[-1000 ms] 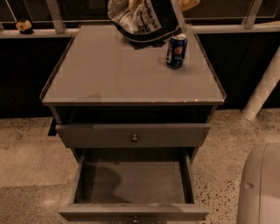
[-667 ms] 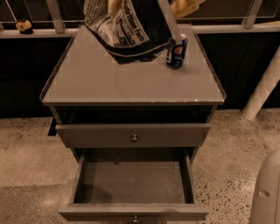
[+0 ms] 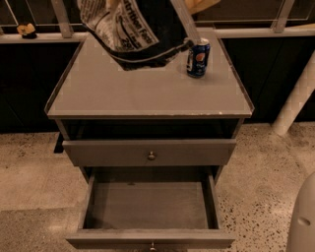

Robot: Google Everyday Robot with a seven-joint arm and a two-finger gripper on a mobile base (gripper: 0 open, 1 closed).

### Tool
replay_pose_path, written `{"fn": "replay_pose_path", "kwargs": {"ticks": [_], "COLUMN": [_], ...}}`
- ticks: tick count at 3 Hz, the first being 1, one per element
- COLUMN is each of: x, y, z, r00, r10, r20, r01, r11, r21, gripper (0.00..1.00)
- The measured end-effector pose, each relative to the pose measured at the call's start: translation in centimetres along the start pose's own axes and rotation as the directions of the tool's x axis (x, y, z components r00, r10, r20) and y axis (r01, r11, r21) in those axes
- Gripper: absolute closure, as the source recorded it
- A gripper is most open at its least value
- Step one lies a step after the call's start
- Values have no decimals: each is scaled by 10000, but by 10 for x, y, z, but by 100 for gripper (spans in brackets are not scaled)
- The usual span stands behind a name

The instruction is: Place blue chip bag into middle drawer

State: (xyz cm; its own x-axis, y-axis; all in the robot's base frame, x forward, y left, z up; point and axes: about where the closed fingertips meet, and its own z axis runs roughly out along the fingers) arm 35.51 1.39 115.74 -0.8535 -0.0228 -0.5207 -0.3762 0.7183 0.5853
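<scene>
Camera view showed the bag (image 3: 142, 34) hanging in the air over the back of the grey surface (image 3: 147, 93), its dark-blue foil crinkled and a white panel of lettering turned toward the lens. Its top ran out past the upper edge. The end effector (image 3: 172, 10) sat at that same edge, largely cut off, and it was closed on the bag from above, with a grey bar slanting down the bag's right side. Just right of the bag's lower corner a can (image 3: 198, 58) stood upright on the surface, near the back right corner.

Below the surface the upper drawer (image 3: 147, 152) was closed, with a small round knob (image 3: 151, 155) at its middle. Under it the middle drawer (image 3: 150, 204) was pulled well out toward the camera, its grey bottom bare. The bag was well above this drawer and behind it, not inside.

Speckled floor (image 3: 29, 167) lay on both sides of the cabinet. A white post (image 3: 295, 103) leaned at the right, and a pale rounded shape (image 3: 302, 221) filled the lower right corner.
</scene>
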Motion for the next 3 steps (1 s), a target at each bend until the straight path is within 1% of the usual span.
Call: {"fn": "replay_pose_path", "kwargs": {"ticks": [3], "x": [0], "y": [0], "z": [0], "r00": [10000], "r10": [0], "r20": [2], "r01": [0], "r11": [10000], "r21": [0], "gripper": [100]}}
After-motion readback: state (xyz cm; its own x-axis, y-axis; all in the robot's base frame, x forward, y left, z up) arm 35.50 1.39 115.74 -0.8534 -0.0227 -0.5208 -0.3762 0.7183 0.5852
